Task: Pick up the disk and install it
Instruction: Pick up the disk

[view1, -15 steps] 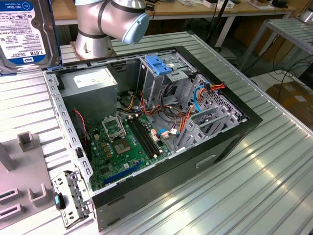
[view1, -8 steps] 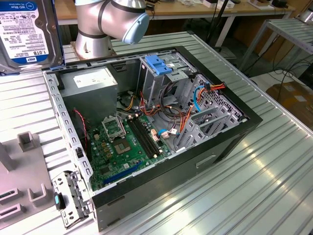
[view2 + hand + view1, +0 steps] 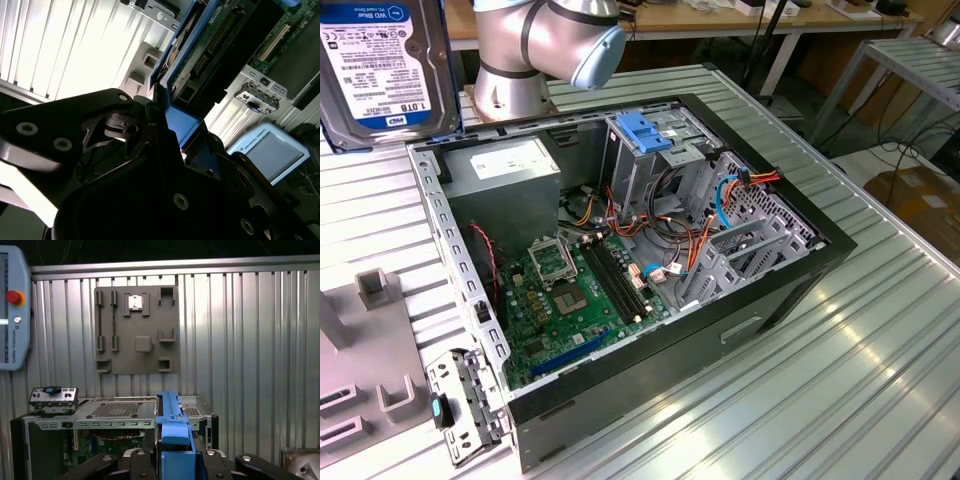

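The disk (image 3: 385, 70) hangs in the air at the exterior view's upper left, label facing the camera, blue rails round its edges. It is beyond the far left corner of the open computer case (image 3: 650, 380). In both wrist views my gripper (image 3: 175, 460) (image 3: 172, 127) is shut on the disk, gripping its blue rail (image 3: 172, 427). The disk's underside with its circuit board (image 3: 215, 45) shows edge-on in the second wrist view. The metal drive cage with its blue latch piece (image 3: 645, 130) stands at the back of the case.
The grey power-supply box (image 3: 505, 170) sits in the case's far left corner, with the motherboard (image 3: 580, 290) and cables beside it. A grey fixture plate (image 3: 360, 350) (image 3: 137, 330) lies on the ribbed table to the exterior view's left. A metal bracket (image 3: 460, 410) is at the case's near corner. A teach pendant (image 3: 12, 305) lies further off.
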{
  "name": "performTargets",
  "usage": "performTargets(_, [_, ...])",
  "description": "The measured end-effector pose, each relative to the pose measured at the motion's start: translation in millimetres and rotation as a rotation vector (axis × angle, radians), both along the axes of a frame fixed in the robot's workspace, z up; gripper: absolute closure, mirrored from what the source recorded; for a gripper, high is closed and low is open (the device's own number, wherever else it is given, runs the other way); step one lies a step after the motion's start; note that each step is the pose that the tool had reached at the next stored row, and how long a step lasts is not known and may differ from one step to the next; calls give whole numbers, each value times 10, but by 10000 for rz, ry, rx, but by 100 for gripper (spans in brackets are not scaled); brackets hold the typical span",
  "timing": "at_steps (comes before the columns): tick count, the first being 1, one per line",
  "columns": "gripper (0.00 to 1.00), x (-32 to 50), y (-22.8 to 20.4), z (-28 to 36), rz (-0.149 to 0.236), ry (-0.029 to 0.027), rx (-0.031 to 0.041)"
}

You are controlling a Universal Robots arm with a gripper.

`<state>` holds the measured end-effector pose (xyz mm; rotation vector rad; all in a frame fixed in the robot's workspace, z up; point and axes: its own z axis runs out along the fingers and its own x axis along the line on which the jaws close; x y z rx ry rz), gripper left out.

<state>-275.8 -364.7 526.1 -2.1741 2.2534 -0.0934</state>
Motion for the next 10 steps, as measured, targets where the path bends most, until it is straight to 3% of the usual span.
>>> performTargets(10, [63,87,-8,0,-14,2,0])
